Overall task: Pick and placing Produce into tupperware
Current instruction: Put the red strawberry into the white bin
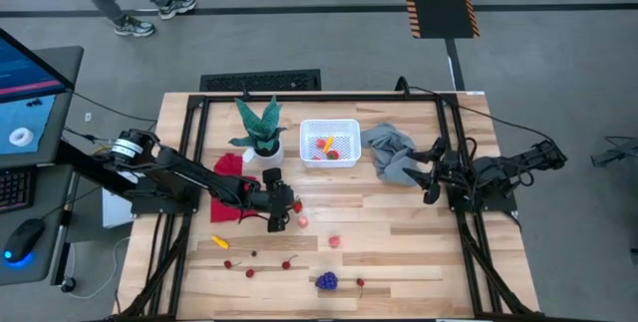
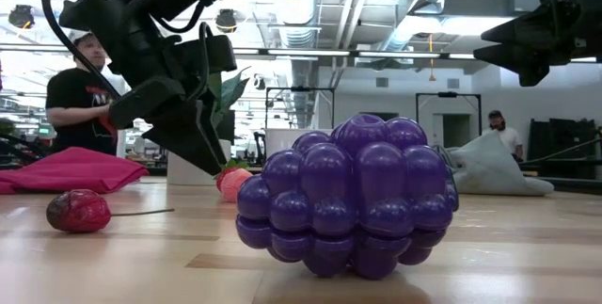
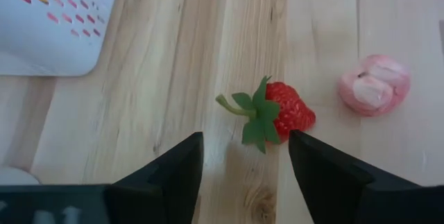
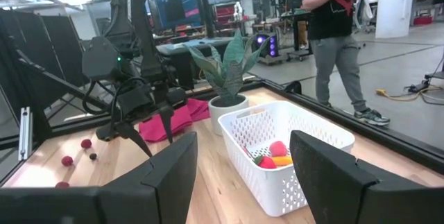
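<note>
My left gripper [image 1: 281, 212] is open and points down at a red strawberry [image 3: 286, 110] with green leaves, which lies on the wood just ahead of the gap between the fingers [image 3: 244, 148]. A pink ball [image 3: 374, 85] lies beside it. The white tupperware [image 1: 330, 143] stands further back and holds a few red and yellow pieces [image 4: 274, 156]. A purple grape bunch [image 2: 348, 196], dark red cherries [image 1: 249, 272], a yellow piece [image 1: 219, 242] and a second pink ball [image 1: 335, 241] lie toward the near edge. My right gripper [image 1: 431, 177] waits open at the right.
A green potted plant [image 1: 261, 128] and a red cloth [image 1: 227, 167] sit left of the tupperware, and a grey cloth [image 1: 389, 153] lies right of it. A black frame borders the table. People stand and walk in the room beyond.
</note>
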